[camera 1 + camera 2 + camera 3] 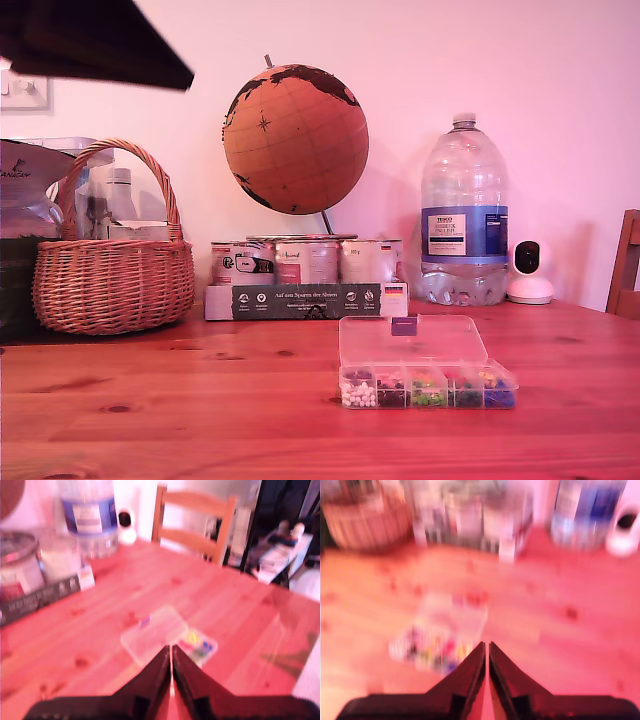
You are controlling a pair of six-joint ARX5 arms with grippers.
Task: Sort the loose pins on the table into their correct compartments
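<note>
A clear plastic box [412,343] stands on the reddish wooden table [200,400], its lid lying open behind a front row of compartments [428,388] holding white, dark, green, mixed and blue pins. No loose pins can be made out in any view. My first gripper [170,649] is shut with nothing in it, hanging above the table short of the box [155,630]. My second gripper [486,644] is also shut and empty, high over the table beside the blurred box [442,630]. Both wrist views are blurred.
Along the wall stand a wicker basket [112,270], a globe [295,125], a carton of tins [305,285], a large water bottle [464,215] and a white camera [529,272]. A chair [625,265] is at the exterior view's right. A dark arm part [90,40] hangs at its upper left.
</note>
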